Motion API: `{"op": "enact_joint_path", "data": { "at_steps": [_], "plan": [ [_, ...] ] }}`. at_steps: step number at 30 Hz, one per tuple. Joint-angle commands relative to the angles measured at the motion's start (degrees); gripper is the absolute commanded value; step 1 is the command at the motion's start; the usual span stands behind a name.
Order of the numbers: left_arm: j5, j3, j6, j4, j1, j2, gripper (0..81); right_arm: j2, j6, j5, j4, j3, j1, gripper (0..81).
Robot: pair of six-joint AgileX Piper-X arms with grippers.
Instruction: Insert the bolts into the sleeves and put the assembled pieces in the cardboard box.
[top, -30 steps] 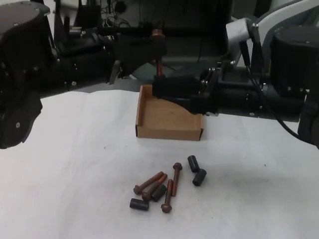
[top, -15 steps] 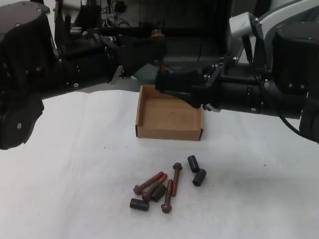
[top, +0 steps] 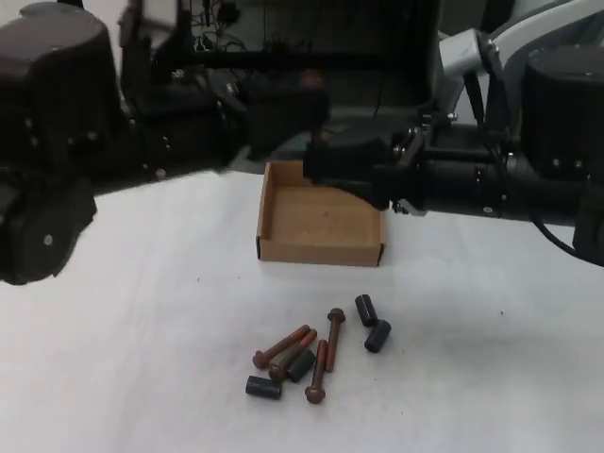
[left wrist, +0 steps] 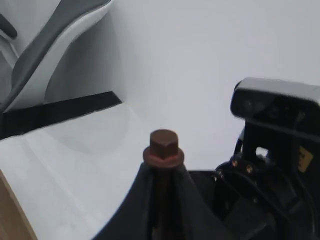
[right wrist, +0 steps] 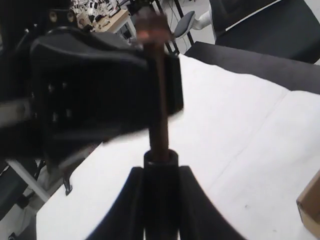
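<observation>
Dropping slightly since a second ago, the left gripper (left wrist: 161, 181) — clenched on a rusty bolt (left wrist: 163, 148), head up — feeds its shank into the black sleeve (right wrist: 161, 158) clamped in the right gripper (right wrist: 161, 176), above the far edge of the cardboard box (top: 321, 251); insertion seems underway.

Rusty bolt (left wrist: 163, 150) upright in left gripper (left wrist: 162, 176), tip entering black sleeve (right wrist: 161, 159) in right gripper (right wrist: 161, 176). Open cardboard box (top: 321, 251) just below them; loose bolts (top: 291, 348) and sleeves (top: 377, 335) close together.
</observation>
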Motion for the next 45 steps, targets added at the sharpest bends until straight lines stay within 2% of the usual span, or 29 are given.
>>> {"op": "enact_joint_path", "data": {
  "at_steps": [1, 4, 16, 17, 19, 20, 22, 23, 31, 35, 39, 41, 45],
  "plan": [
    [1.73, 0.19, 2.06, 2.56, -2.59, -0.23, 1.7, -0.31, -0.77, -0.42, -2.68, -1.49, -0.39, 0.6],
    [-0.81, 0.19, 2.06, 2.12, -2.92, -0.23, 1.7, -0.31, -0.98, -0.41, -2.68, -1.62, -0.39, 0.6],
    [-3.74, 0.19, 2.16, 2.12, -0.18, -0.33, 0.4, -0.31, -1.18, -0.41, -2.68, -1.61, -0.39, 0.6],
    [-3.74, 0.19, 2.14, 2.12, 0.14, -0.33, 5.2, -0.31, -1.18, -0.41, -2.68, -1.61, -0.39, 0.6],
    [-3.75, 0.19, 2.14, 2.12, 0.35, -0.33, 21.0, -0.31, -1.18, -0.41, -2.68, -1.61, -0.39, 0.6],
    [-3.75, 0.19, 2.14, 2.12, 0.57, -0.33, 33.3, -0.31, -1.18, -0.41, -2.68, -1.61, -0.39, 0.6],
    [-3.75, 0.19, 2.03, 2.12, 0.76, -0.33, 62.9, -0.31, -1.18, -0.41, -2.68, -1.61, -0.39, 0.6],
    [-3.75, 0.19, 1.60, 2.12, 0.74, -0.33, 70.0, -0.31, -1.18, -0.41, -2.68, -1.61, -0.39, 0.6],
    [-3.59, -0.64, -1.29, 1.35, 1.01, -0.33, 70.0, -0.31, -1.17, -0.41, -2.52, -1.61, -0.39, 0.6],
    [-3.73, -0.84, -2.51, -3.68, 1.70, -1.01, 70.0, -0.31, -3.22, -0.41, 0.59, -1.61, -0.39, 0.6],
    [-3.62, -0.84, -2.39, -1.52, 4.82, -1.57, 70.0, -0.31, -7.00, 0.03, 6.38, -1.61, -0.39, 0.6],
    [-3.19, -0.84, -2.39, 0.23, 7.19, -1.56, 70.0, -0.31, -8.61, 2.44, 9.09, -1.61, -0.55, 0.6],
    [1.72, -0.84, -2.39, 1.24, 11.76, -1.56, 70.0, 0.30, -10.08, 5.68, 10.61, -1.80, -1.13, 0.6]
  ]
}}
